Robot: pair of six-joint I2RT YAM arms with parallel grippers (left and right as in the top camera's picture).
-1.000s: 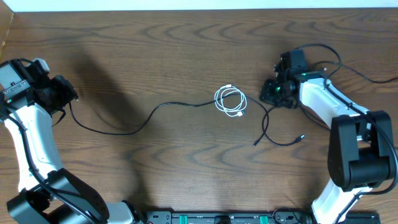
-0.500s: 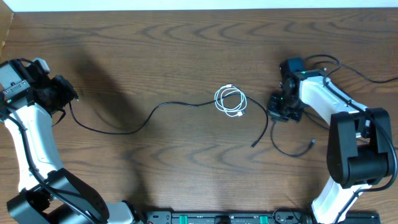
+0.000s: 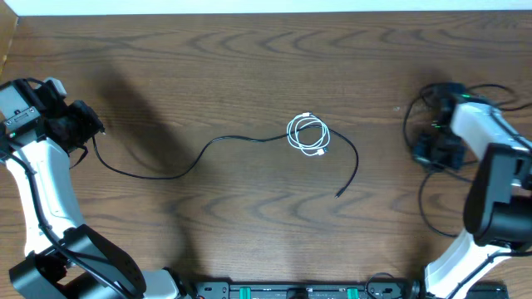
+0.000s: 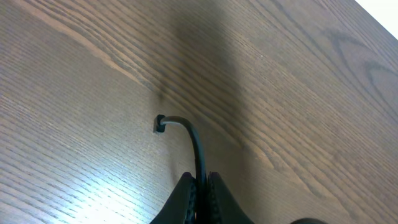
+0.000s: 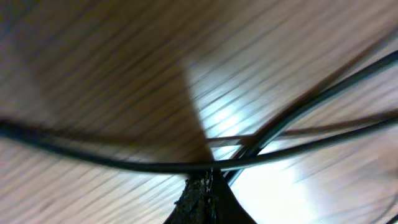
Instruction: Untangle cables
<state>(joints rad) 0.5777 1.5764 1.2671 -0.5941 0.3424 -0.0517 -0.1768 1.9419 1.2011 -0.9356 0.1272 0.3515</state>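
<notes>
Left gripper [image 3: 90,129]: jaws clamped on long black cable [image 3: 191,162] near its plug [image 4: 160,123], at the left of the tabletop [image 3: 249,66].
Right gripper [image 3: 431,151]: jaws clamped on second black cable [image 5: 112,162], far right.
White cable [image 3: 308,135]: coiled mid-tabletop, touching the long one.
Handling: draw outward slowly, without dragging the coil.

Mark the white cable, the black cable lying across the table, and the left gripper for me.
white cable [image 3: 289,134], overhead view, left side of its coil.
black cable [image 3: 241,138], overhead view, mid-run left of the coil.
left gripper [image 4: 201,180], left wrist view, fingertips shut on the black cable.
</notes>
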